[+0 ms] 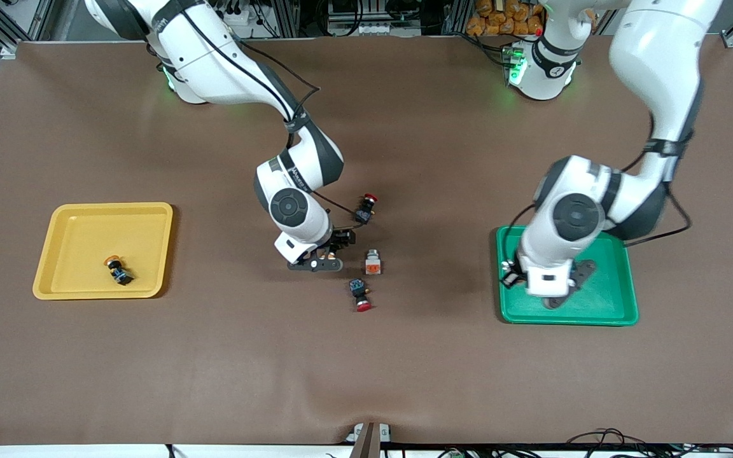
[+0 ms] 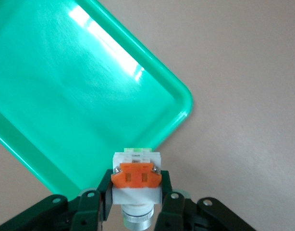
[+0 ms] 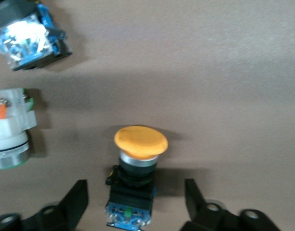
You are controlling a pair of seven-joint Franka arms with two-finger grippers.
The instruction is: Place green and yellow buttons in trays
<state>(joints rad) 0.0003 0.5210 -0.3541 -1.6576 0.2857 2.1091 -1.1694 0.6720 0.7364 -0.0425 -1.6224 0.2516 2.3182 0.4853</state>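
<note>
Right gripper (image 3: 133, 202) low over mid-table, fingers spread wide either side of a yellow-capped button (image 3: 136, 168), not touching it. Button lies on its side on the table, long axis running out along the gripper's line, cap pointing away from the wrist. Left gripper (image 2: 136, 204) over the green tray (image 2: 66, 96), clamped on a white-and-orange button (image 2: 136, 175), orange block facing the wrist camera. Another yellow-capped button (image 1: 118, 270) lies in the yellow tray (image 1: 74, 229).

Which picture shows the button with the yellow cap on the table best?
The right wrist view: the yellow-capped button lies whole between the right gripper's open fingers. The front view hides it under that gripper. The left wrist view doesn't show it.
</note>
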